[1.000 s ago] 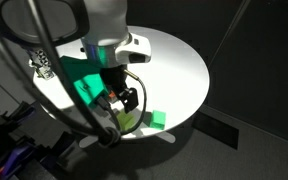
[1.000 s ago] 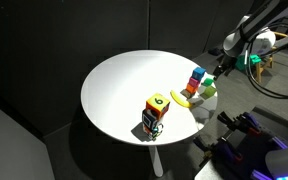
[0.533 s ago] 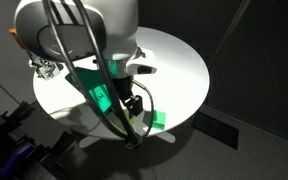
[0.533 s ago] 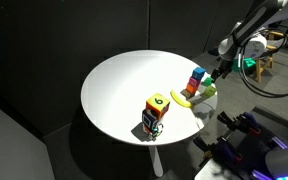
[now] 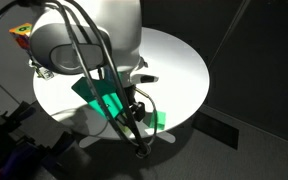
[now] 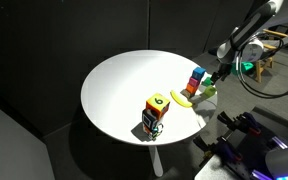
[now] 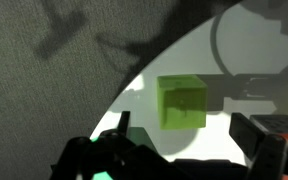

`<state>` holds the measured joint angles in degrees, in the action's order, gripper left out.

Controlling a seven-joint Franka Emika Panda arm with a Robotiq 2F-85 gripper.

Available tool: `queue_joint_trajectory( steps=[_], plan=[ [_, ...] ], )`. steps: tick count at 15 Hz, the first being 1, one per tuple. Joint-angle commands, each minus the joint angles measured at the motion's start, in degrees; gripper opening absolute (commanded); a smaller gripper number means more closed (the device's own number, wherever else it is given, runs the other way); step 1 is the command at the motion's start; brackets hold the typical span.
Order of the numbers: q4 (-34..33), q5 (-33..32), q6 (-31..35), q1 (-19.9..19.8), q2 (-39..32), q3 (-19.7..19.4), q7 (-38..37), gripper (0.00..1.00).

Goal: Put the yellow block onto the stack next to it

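The yellow block (image 7: 181,102), a pale yellow-green cube, sits on the white table near its edge in the wrist view. My gripper (image 7: 189,135) is open, with the left finger (image 7: 122,128) and right finger (image 7: 269,145) to either side of the block and short of it, touching nothing. In an exterior view the stack (image 6: 197,80), with a blue cube above and orange and red below, stands near the table's edge. The gripper (image 6: 216,75) hangs just beside it, above the yellow block (image 6: 207,90). In the exterior view behind the arm, the arm hides the stack.
A curved yellow banana-like piece (image 6: 184,98) lies beside the stack. A multicoloured object on a checkered base (image 6: 155,113) stands nearer the front edge. A greener cube (image 5: 159,120) lies by the table's rim (image 5: 184,125). Dark floor lies past the edge.
The arm has swung and lowered a little toward the table's edge near the stack. The blocks have not moved and the gripper stays open.
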<state>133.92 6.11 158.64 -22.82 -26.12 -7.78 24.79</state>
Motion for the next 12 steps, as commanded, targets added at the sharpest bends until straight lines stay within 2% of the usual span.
queue_joint_trajectory(
  steps=[1,4,12],
  plan=[
    [-0.23,-0.95,4.11,-2.4,-1.36,1.84,1.6,1.0],
    [-0.2,-1.39,6.34,-3.2,-2.49,2.87,1.29,1.0],
    [-0.46,-2.05,7.09,-4.52,-4.34,5.0,1.13,1.0]
  ],
)
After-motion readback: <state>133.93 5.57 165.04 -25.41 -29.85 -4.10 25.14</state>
